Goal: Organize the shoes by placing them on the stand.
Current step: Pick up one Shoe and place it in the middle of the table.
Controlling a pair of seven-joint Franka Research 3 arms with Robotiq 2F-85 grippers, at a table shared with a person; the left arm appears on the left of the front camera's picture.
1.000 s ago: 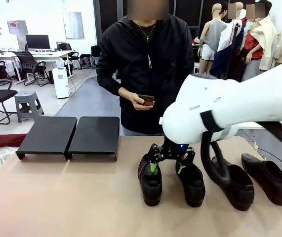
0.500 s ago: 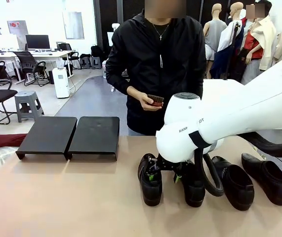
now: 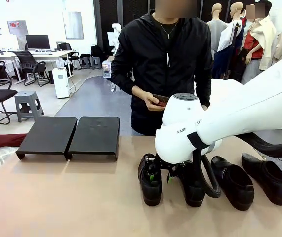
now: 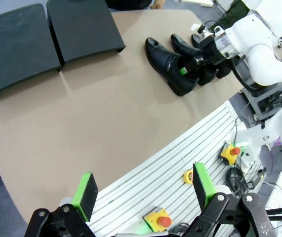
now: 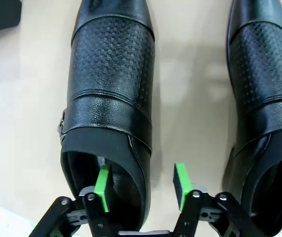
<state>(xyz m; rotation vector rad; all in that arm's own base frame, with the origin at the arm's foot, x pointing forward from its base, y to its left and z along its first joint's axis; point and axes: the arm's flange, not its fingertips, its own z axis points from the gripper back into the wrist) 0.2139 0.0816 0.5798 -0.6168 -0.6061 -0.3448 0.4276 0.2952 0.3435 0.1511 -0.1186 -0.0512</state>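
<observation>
Right pincer [image 5: 141, 181] is down at the leftmost shoe [image 5: 112, 89], jaws apart and straddling the side wall at the heel opening, one pad inside, one outside. The four shoes [image 3: 239, 187] sit in a row lower right of the front frame on the table [image 3: 71, 197]. The stand [image 3: 69, 136] is mid-left, well apart. Left pincer [image 4: 144, 190] hangs wide open.

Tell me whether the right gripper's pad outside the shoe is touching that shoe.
Apart. The right wrist view shows bare table between that pad and the shoe's side wall.
</observation>
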